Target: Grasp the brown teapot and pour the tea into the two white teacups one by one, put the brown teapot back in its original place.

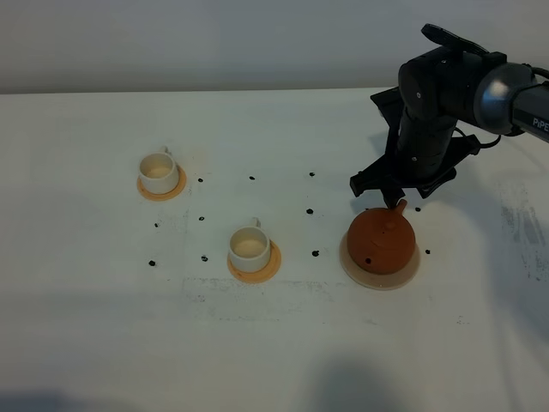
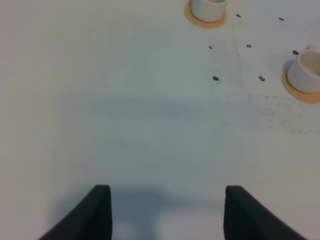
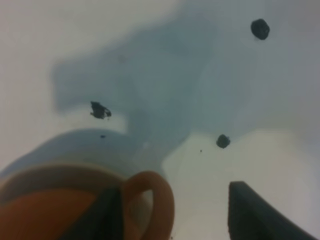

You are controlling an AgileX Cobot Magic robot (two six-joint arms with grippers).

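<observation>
1. Left hand (image 2: 167,192) spread wide over bare desk (image 2: 125,100), well apart from the brown teapot (image 1: 380,242).
2. Brown teapot sits on its beige coaster (image 1: 380,273), loop handle (image 3: 147,178) turned to the far side.
3. Right hand (image 1: 395,197), wide and empty, straddles that handle: the nearer arm.

Only one bit of writing can be read. There are white letters (image 1: 537,123) on the round grey and black tube of the right robot arm (image 1: 506,94). That tube is up behind the right gripper (image 1: 395,194), well away from it. The letters spell "PiPE" and slant along the tube. The edge of the high view cuts the word off there, so it cannot be told if more letters follow. On the white table (image 1: 103,326) around the gripper sit small black dots (image 1: 310,210), some just beside it. They are rough blobs and spell nothing.
</observation>
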